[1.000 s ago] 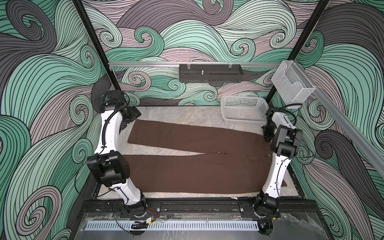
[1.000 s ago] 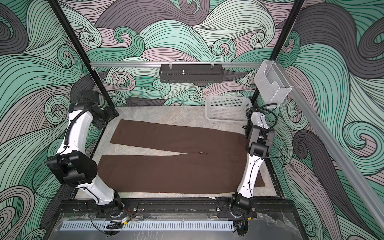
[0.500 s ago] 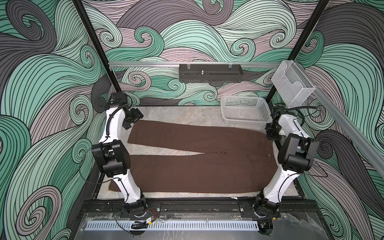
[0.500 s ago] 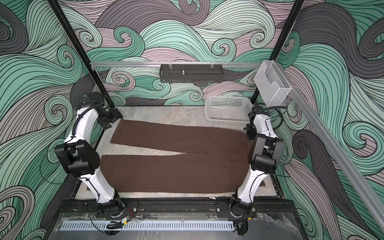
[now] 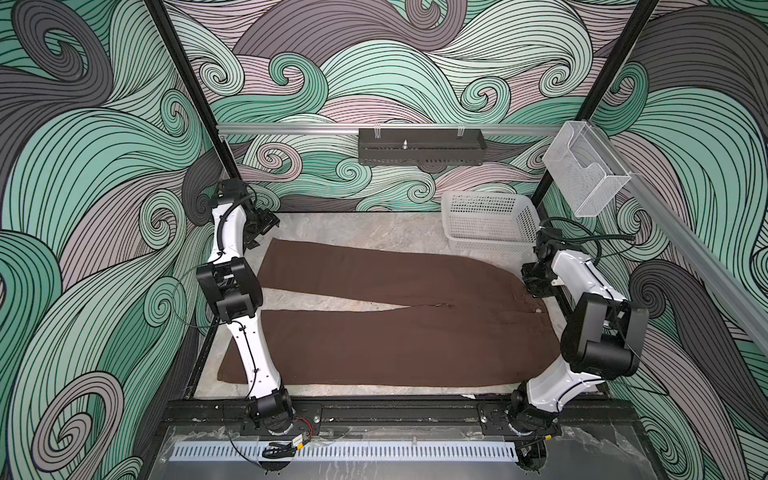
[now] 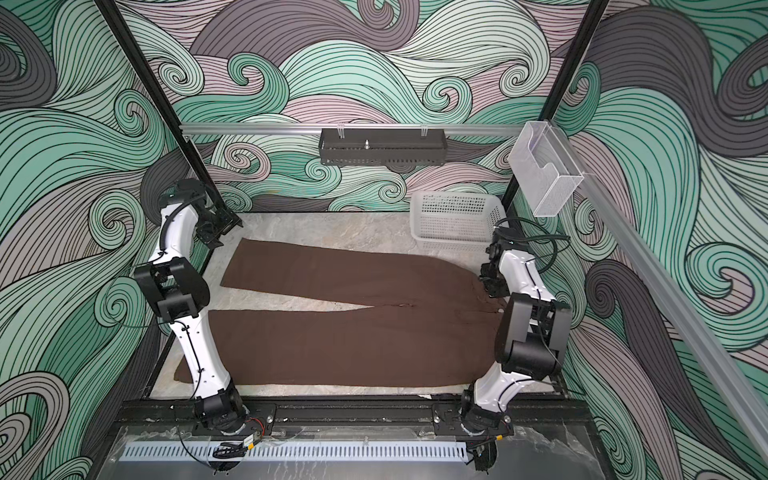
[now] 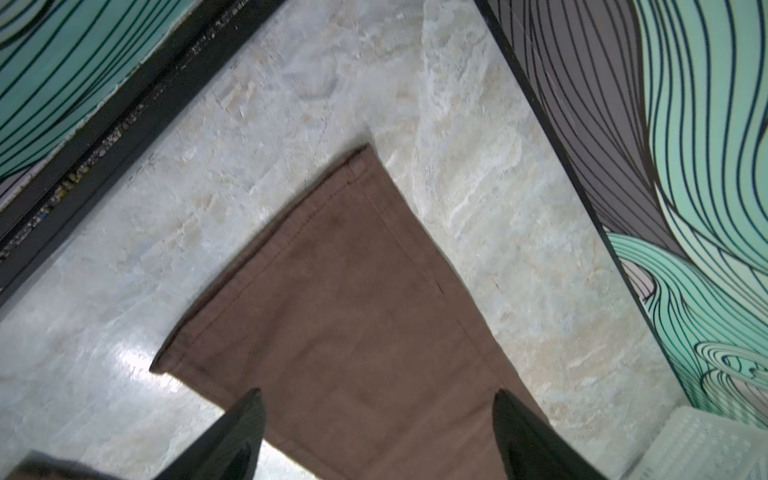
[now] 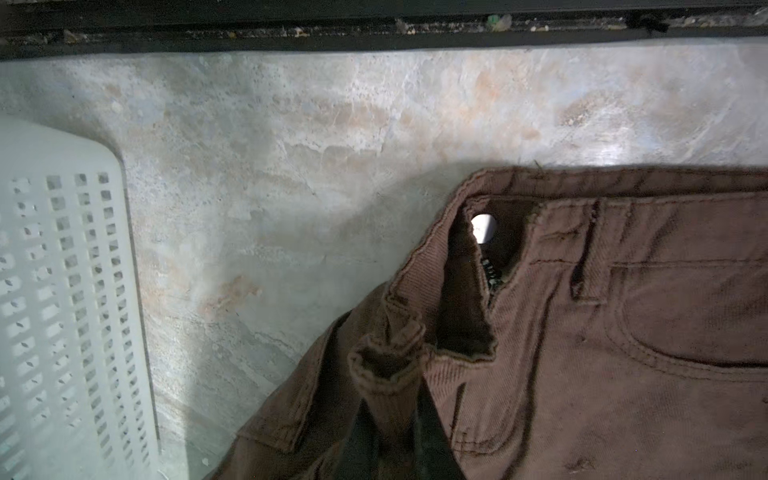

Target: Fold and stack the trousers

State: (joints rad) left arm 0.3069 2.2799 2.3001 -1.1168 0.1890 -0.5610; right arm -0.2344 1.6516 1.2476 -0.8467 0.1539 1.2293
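Since I reckon the far leg (image 5: pixel 374 270) folds over next, my right gripper (image 8: pixel 390 440) is clamped on the trousers (image 5: pixel 395 340) waistband (image 8: pixel 540 183), left gripper (image 7: pixel 376 399) spread wide, hem (image 7: pixel 266 257) just past its fingers (image 7: pixel 232 432)

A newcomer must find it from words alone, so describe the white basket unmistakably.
On the marble-look table, go to the far right corner, beyond the waist end of the brown trousers. The white basket stands there on the tabletop. Its white mesh walls set it apart from the clear holder and black tray, which hang above the table.
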